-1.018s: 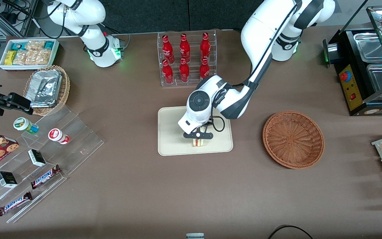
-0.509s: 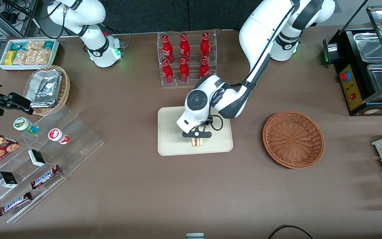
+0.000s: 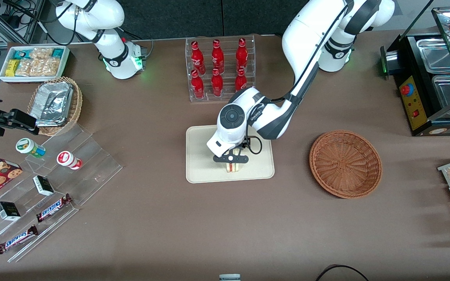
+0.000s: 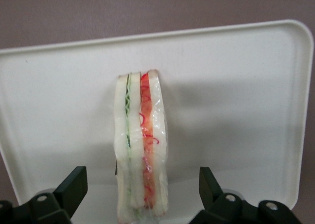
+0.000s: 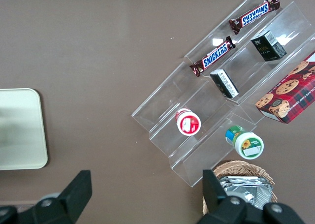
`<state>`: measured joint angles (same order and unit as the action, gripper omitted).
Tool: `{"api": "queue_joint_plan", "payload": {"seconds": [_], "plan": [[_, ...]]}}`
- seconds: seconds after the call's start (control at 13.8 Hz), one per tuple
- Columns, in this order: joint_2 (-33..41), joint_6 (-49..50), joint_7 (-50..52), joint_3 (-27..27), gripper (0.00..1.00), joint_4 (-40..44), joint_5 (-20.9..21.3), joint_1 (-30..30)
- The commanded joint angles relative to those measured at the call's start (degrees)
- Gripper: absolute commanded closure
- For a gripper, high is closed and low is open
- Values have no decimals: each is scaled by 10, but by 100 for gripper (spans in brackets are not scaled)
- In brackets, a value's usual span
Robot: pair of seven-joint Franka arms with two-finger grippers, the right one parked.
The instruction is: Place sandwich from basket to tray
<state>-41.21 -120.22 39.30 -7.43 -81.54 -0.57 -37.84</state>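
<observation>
On the counter point(image 3: 162, 218), the basket point(image 3: 345, 164) lies empty toward the working arm's end. The tray point(image 3: 201, 171) carries the sandwich point(image 4: 141, 145), upright on edge. The pincer point(image 3: 231, 159) hangs above, fingers point(image 4: 74, 187) apart. Brushing it while lifting could topple it.

**3 cameras, 1 shared tray**

The front view looks steeply down over the whole brown surface point(image 3: 170, 234). Both wrist views look straight down, closer. All 3 share the flat cream-beige rectangular tray point(image 3: 201, 171) point(image 4: 236, 86) point(image 5: 19, 130).
</observation>
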Motion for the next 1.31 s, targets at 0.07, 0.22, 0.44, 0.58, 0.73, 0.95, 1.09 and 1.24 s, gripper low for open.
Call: {"api": "queue_joint_plan", "payload": {"seconds": [0.07, 0.22, 0.44, 0.58, 0.73, 0.95, 1.09, 1.24], "plan": [[59, 81, -80, 3, 0, -7, -5, 43], [83, 129, -122, 4, 0, -11, 9, 66], [131, 147, -127, 30, 0, -69, 53, 90], [154, 149, -192, 30, 0, -82, 50, 139], [183, 148, -222, 30, 0, -106, 45, 185], [234, 149, -296, 30, 0, -139, 9, 255], [268, 154, -338, 30, 0, -155, -7, 293], [295, 187, -356, 30, 0, -159, -10, 312]]}}
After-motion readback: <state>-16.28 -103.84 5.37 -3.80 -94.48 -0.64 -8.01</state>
